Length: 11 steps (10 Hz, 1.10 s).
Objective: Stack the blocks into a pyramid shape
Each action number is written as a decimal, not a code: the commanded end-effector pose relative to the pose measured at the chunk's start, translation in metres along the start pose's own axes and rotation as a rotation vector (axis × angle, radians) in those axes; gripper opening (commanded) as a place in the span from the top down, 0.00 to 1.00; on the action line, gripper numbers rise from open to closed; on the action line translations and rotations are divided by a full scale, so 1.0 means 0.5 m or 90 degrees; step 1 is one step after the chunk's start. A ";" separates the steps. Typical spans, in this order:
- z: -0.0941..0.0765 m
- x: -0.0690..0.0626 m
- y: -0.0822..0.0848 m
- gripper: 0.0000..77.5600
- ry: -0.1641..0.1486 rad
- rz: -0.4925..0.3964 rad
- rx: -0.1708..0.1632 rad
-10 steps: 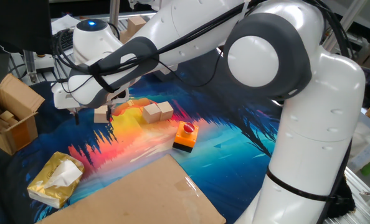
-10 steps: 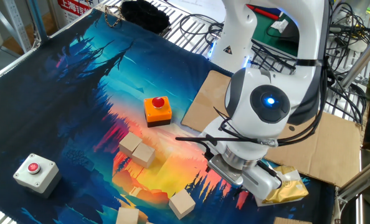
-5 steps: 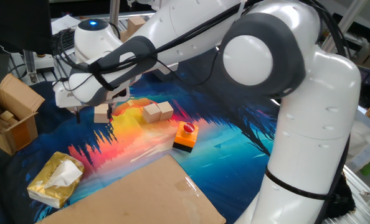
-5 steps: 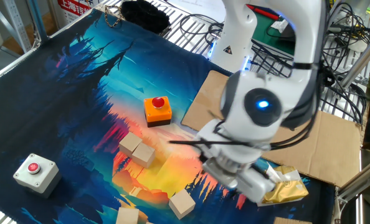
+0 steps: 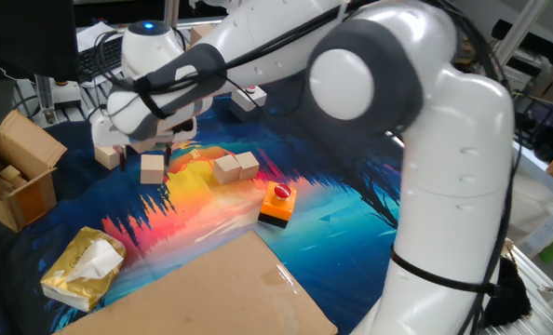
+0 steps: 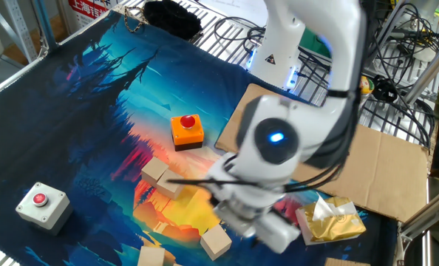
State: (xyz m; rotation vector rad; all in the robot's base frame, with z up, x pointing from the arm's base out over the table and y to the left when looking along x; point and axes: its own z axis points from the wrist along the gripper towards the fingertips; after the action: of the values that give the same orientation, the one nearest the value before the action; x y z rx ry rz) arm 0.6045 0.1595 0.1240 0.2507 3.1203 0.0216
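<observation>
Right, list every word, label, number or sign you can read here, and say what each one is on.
Red-and-white sign at the top edge of the other fixed view: white characters, cut off and too blurred to read.
White arm base: a small dark triangle mark, no readable text.
Blocks, orange button box, grey button box, yellow packet: no readable text.

The mat [image 6: 94, 96] covering the table is dark navy at its edges with black tree silhouettes, shifting through bright blue to orange, red and yellow at its middle. The blocks [image 5: 235, 167] are pale tan, plain wood. A button box [image 6: 187, 131] is orange over black with a red button; another [image 6: 41, 205] near the mat's edge is grey with a red button. The arm [image 5: 444, 140] is white with grey joints. The cardboard sheet [image 5: 211, 288] is brown.
</observation>
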 end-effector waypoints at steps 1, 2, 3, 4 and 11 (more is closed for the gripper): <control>0.041 -0.086 -0.041 0.00 0.002 -0.004 -0.018; 0.041 -0.085 -0.041 0.00 0.003 -0.002 -0.018; 0.042 -0.085 -0.039 0.00 0.008 0.005 -0.019; 0.042 -0.083 -0.037 0.00 0.008 0.012 -0.019; 0.034 -0.042 -0.028 0.00 0.009 0.053 -0.018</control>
State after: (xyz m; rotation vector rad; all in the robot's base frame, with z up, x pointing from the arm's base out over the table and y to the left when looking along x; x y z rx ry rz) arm 0.6326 0.1377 0.1022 0.3076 3.1325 0.0640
